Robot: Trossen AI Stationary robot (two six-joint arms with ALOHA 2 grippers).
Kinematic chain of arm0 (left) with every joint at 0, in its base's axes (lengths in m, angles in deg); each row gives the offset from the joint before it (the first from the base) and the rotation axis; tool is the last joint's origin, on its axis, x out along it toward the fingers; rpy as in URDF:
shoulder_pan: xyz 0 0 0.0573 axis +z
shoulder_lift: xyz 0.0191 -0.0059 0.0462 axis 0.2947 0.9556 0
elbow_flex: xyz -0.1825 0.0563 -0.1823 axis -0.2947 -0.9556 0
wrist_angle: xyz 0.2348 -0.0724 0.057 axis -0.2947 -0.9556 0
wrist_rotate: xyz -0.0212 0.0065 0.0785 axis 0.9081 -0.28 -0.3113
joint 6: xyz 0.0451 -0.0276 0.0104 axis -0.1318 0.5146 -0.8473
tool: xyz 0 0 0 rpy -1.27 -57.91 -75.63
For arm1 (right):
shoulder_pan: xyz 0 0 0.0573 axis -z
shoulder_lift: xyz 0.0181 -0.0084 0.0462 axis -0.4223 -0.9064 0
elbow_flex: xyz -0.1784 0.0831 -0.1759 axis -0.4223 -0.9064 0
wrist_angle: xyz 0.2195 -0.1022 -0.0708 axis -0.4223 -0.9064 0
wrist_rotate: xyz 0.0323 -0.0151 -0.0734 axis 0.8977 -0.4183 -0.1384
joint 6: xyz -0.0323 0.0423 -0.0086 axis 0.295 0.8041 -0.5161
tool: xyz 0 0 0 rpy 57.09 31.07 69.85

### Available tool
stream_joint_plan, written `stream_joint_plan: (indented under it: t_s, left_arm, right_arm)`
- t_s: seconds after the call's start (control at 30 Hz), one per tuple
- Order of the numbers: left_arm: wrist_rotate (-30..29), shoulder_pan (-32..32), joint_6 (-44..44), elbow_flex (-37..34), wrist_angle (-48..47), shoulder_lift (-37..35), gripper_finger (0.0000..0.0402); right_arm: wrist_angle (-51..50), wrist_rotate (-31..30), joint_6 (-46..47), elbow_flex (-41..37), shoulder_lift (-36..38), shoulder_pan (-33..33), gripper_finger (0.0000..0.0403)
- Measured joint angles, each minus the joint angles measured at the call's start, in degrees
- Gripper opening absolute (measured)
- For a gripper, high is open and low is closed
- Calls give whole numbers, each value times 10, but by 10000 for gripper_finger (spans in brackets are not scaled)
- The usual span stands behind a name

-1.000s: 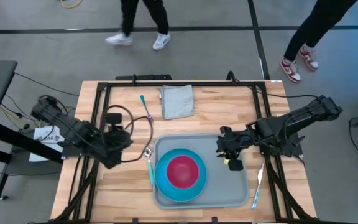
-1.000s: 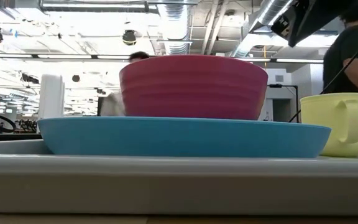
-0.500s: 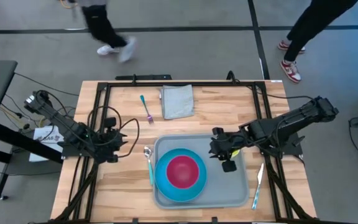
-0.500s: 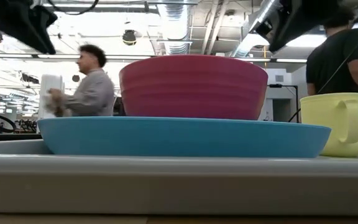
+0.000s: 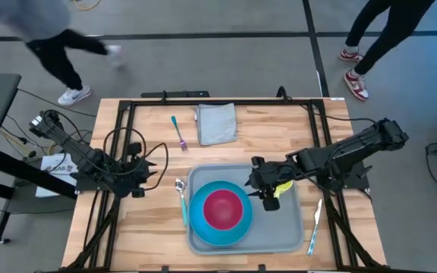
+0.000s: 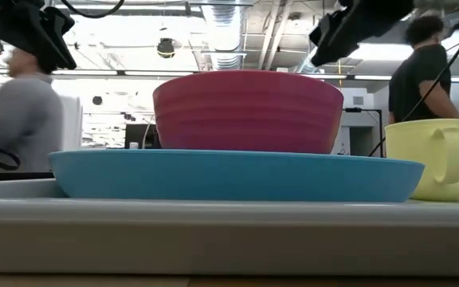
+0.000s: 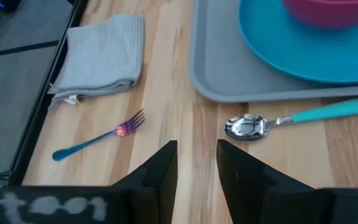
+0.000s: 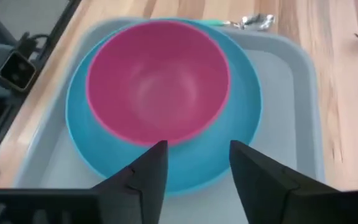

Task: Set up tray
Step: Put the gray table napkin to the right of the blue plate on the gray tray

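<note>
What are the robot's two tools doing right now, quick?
Left tool: open, holding nothing.
Right tool: open, holding nothing.

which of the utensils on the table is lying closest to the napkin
The fork, with its teal handle and purple tines, lies just left of the grey napkin. The spoon and knife lie farther off, flanking the tray.
</note>
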Motion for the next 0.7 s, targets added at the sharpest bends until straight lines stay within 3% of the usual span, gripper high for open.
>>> stream_joint_plan:
  t_s: [0.2, 0.33, 0.53, 0.7]
  left_arm:
    - [-11, 0, 5, 0, 4, 2, 103]
    - [-24, 0, 16, 0, 6, 3, 103]
    - [-89, 0, 139, 0, 5, 3, 103]
    - [-96, 0, 170, 0, 3, 3, 103]
  right_arm:
    - [46, -31, -5, 1, -34, 29, 206]
    - [75, -76, -75, 1, -54, 51, 214]
    - [117, -131, -205, 0, -68, 91, 210]
    - [179, -150, -220, 0, -73, 134, 203]
